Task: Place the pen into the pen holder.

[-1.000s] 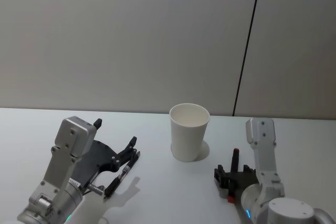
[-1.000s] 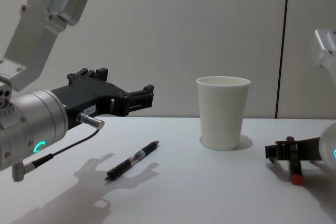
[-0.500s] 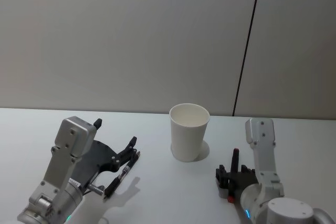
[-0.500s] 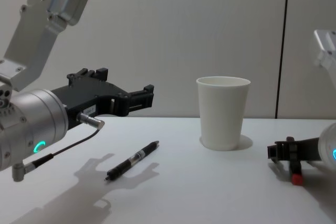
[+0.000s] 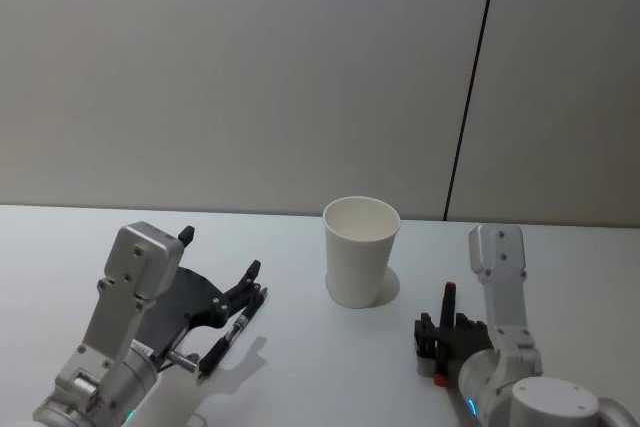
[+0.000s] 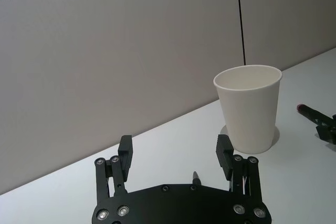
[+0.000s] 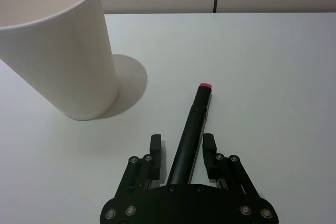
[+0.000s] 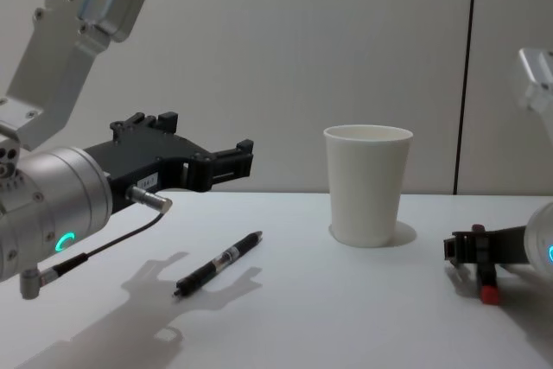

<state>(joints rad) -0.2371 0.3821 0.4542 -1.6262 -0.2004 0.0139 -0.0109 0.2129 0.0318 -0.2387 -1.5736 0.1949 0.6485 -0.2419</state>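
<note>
The pen holder, a white paper cup (image 5: 360, 267) (image 8: 366, 187), stands upright mid-table. A black pen with a red end (image 7: 191, 124) (image 5: 448, 297) lies to its right on the table. My right gripper (image 7: 182, 145) (image 8: 479, 252) is low over that pen, open, one finger on each side of the barrel. A second pen, black with a clear middle, lies to the cup's left. My left gripper (image 6: 175, 156) (image 5: 220, 252) hovers open above it, holding nothing.
The white table (image 5: 300, 377) runs back to a plain grey wall with a dark vertical seam (image 5: 470, 97). Bare tabletop lies between the two pens, in front of the cup.
The right gripper's near finger has crept slightly rightward, closer to the red-ended pen. Both pens, the cup and the left arm have stayed put.
</note>
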